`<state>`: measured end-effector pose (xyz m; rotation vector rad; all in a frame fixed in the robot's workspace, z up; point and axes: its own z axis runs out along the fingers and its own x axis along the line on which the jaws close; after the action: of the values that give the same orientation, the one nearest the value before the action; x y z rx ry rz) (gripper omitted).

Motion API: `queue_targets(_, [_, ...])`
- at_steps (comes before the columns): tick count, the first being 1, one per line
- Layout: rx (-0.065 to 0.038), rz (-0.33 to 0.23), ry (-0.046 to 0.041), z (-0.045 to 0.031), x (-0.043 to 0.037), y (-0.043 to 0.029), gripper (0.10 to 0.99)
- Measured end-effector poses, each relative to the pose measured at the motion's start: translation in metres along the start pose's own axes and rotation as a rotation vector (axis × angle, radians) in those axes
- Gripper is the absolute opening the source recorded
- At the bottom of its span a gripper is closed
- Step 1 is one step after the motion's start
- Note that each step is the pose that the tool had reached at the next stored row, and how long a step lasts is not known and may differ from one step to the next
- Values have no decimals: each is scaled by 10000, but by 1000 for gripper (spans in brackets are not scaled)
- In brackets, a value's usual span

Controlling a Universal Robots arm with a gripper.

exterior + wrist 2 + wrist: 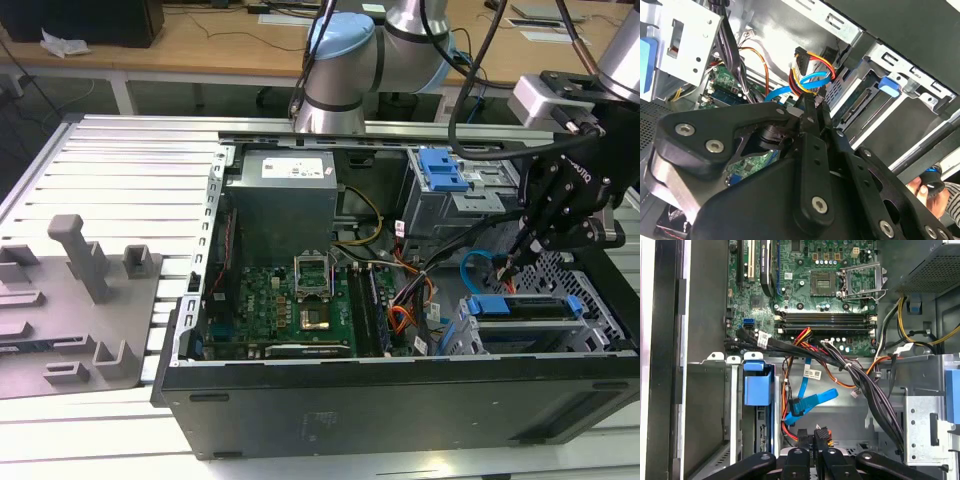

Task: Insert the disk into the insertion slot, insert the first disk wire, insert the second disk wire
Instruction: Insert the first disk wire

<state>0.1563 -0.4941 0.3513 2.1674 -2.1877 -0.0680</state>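
Looks to be at the first-wire step. Shows, in the first wrist view, the gripper (814,439) with fingers drawn nearly together, seemingly clamped on the small black plug of the first disk wire (823,432), orange, red and black strands trailing away beside the black cable bundle (860,380). Finds the disk (525,308) already lying in the insertion slot (556,270) at the exterior view's right, blue front bar in plain sight, silver body down between the perforated walls; reads as seated, though hard to tell how fully. Leaves the second disk wire (812,399) loose, looped just beside the gripper, plug apparently mated to nothing at that end. As to handling: rates the black plug light, hard and small, easy to twist in a pinch; rates the strands behind it soft and springy, likely to tug the plug askew. Better to hold by the plug's rigid body, square across its flat sides, never by the strands, for fear of pulling crimped ends loose. The same for the light-blue cable: flat, limp across its face, stiffer edgewise, prone to kinking; calls for a grip on the plug. Counts the disk as the one heavy, rigid piece, sensitive to knocks, best handled by its blue carrier. Notes also a person's hand (921,191) beyond the case (400,400) wall in the second wrist view.
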Motion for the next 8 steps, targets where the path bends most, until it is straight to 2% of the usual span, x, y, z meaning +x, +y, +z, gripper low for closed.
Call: queue_targets(8, [0, 0, -1, 2, 124, -1, 165])
